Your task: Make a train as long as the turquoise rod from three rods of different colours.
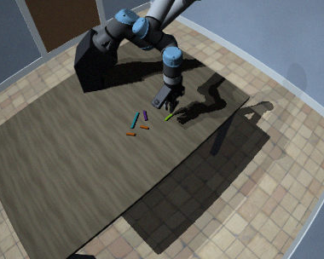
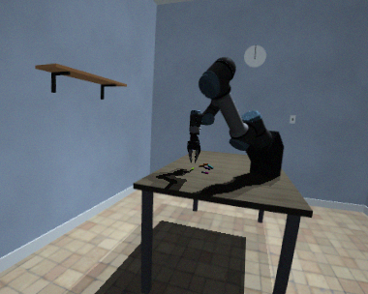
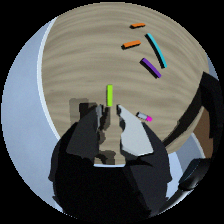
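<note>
My pincer [image 1: 171, 110] [image 2: 193, 161] [image 3: 109, 105] is slightly apart, nothing clamped, lime rod [image 1: 169, 117] [image 2: 193, 169] [image 3: 110, 95] mid-frame on the tabletop [image 1: 75, 170] [image 2: 230, 195] [image 3: 75, 60], probably kept separate to join grey [image 3: 141, 115] and magenta rods [image 2: 205, 172] [image 3: 149, 119], lower right in wrist view.

All seven rods lie on the tabletop [image 1: 75, 162] [image 2: 226, 185] [image 3: 75, 65]. Wrist view: lone mid-length rod [image 1: 169, 117] [image 2: 192, 168] [image 3: 109, 95] nearest the middle, pointing up and down the view. Right of it and lower, the smallest rod [image 2: 205, 172] [image 3: 149, 119] at the right end of a slightly longer one [image 3: 141, 115], ends touching or nearly so. Upper right, the second-longest rod [image 1: 145, 115] [image 2: 207, 168] [image 3: 151, 68], slanted; the longest rod [image 1: 135, 120] [image 2: 210, 166] [image 3: 156, 51] just beyond, to its upper right. Left of the longest rod, the nearer short rod [image 1: 144, 127] [image 3: 131, 44]; the farther short rod [image 1: 130, 134] [image 3: 138, 25] above that, apart from it.
</note>
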{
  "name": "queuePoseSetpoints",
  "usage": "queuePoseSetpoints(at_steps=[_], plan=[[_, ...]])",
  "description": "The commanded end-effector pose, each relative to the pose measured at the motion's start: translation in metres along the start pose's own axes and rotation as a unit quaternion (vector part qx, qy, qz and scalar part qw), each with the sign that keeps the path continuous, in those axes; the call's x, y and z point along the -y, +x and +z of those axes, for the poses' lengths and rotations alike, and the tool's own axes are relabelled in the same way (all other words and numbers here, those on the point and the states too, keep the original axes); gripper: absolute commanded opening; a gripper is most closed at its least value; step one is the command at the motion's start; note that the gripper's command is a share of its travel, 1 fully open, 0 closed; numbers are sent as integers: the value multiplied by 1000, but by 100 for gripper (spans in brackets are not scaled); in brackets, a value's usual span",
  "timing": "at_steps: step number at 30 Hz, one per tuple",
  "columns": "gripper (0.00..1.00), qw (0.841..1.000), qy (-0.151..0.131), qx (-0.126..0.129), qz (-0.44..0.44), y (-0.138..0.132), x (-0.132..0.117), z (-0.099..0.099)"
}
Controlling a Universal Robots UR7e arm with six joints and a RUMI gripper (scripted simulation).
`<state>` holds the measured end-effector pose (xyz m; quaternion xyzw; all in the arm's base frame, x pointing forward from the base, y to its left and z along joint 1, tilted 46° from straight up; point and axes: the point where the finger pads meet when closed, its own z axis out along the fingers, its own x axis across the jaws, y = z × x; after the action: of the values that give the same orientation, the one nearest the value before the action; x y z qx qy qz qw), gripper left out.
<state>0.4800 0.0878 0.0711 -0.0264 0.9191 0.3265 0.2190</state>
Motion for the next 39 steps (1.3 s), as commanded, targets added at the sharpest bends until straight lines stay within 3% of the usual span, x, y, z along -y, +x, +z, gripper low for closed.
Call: queuePoseSetpoints(at_steps=[1,20,39], plan=[[14,1000,1,1,0,-1,0,9],[14,1000,1,1,0,-1,0,30],[14,1000,1,1,0,-1,0,32]])
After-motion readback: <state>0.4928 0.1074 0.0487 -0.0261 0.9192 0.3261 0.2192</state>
